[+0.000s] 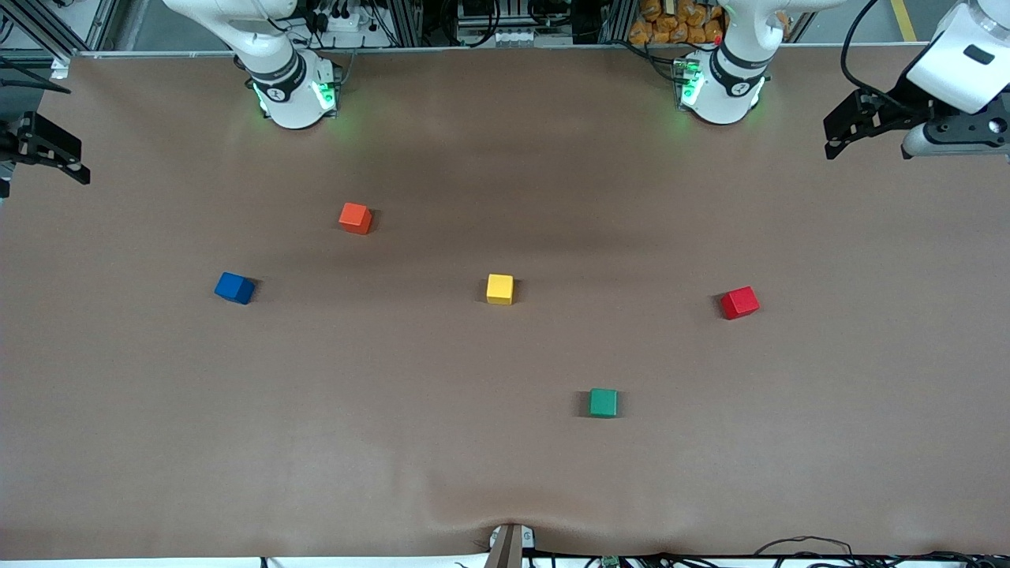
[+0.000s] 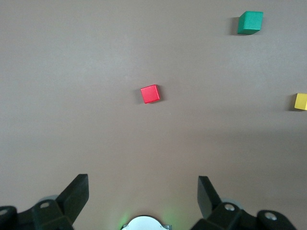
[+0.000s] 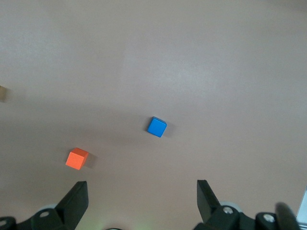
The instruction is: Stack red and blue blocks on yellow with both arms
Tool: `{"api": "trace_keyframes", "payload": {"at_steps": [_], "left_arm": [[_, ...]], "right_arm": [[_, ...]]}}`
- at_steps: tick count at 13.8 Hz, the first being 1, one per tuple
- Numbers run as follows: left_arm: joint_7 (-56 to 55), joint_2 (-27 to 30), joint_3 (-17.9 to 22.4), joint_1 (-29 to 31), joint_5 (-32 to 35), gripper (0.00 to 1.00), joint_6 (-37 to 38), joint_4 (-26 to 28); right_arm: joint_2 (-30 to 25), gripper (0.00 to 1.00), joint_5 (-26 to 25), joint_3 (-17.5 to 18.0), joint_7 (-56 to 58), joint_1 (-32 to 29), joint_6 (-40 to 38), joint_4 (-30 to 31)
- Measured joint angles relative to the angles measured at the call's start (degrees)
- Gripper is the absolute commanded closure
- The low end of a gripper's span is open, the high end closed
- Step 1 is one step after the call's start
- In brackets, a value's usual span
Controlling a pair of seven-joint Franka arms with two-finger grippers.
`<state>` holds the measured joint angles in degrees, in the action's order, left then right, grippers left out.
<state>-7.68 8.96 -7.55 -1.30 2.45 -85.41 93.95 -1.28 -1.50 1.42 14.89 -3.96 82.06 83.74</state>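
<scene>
So nothing is stacked yet, all five cubes are sitting loose on the brown table (image 1: 158, 442), each one well apart from the rest. The yellow cube (image 1: 499, 289) is sitting pretty much in the middle of the table, which makes sense as the base since both arms can get to it. The red cube (image 1: 739, 302) is lying toward the left arm's end, about level with the yellow one, and the blue cube (image 1: 234, 288) is mirroring it toward the right arm's end. Looks like each arm is getting its own block to fetch.

Two decoys are hanging around too: an orange cube (image 1: 355, 218) closer to the robots' edge of the table than the blue one, and a green cube (image 1: 604, 402) nearer the front camera's edge than the yellow.

The left claw (image 1: 848, 130) is hovering up high over the table's end on its own side, jaws spread wide and holding nothing. Its wrist camera is looking right down at the red cube, so I'm guessing that's the pick it's lining up. The right claw (image 1: 47, 150) is doing the same thing over its own end of the table, also spread wide and empty, with the blue cube sitting nearly centred in its wrist view and the orange one off to the side.
</scene>
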Motion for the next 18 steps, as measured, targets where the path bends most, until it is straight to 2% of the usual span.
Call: {"api": "trace_keyframes", "payload": {"at_steps": [8,18], "left_arm": [[0.0,-0.74,0.36,0.08,0.0,0.0,2.18,-2.06],[-0.18,-3.3,-0.51,-0.16,0.0,0.0,2.28,-2.19]], "right_arm": [[0.01,0.0,2.62,0.05,-3.1,0.02,-2.75,0.0],[0.09,0.0,2.72,-0.46,-4.36,-0.17,-2.94,0.0]]}}
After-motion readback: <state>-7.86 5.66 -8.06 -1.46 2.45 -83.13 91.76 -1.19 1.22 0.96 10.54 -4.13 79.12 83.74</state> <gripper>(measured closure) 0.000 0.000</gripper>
